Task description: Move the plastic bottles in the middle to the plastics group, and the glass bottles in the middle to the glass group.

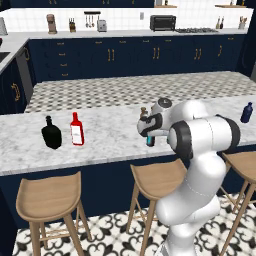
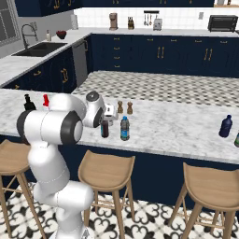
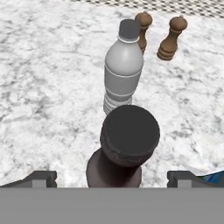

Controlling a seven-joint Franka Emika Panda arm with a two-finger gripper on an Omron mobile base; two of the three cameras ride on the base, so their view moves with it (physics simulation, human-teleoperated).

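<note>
A: Where's the gripper (image 3: 112, 177)?
B: Over the mid-bench cluster, jaws spread wide, holding nothing. The dark bottle (image 3: 127, 146) stands upright between the fingertips (image 3: 41, 177), cap toward the camera, clear of both.
A: Other middle bottles?
B: Grey bottle (image 3: 122, 70) upright just beyond the dark one. Blue-label bottle (image 2: 124, 129) beside the dark one, near the front edge of the bench (image 2: 186, 126). In the hand view a sliver of blue shows by the right fingertip.
A: Shakers?
B: Two brown shakers (image 3: 171, 39) behind the grey bottle, upright, apart from it.
A: Groups?
B: Glass: black bottle (image 1: 51, 133) and red bottle (image 1: 76, 129) side by side toward the bench's left end, well apart from the cluster. Plastics: navy bottle (image 2: 226, 126) near the right end, a green-label bottle beside it.
A: Arm?
B: Its elbow hides most of the cluster in the left base view.
</note>
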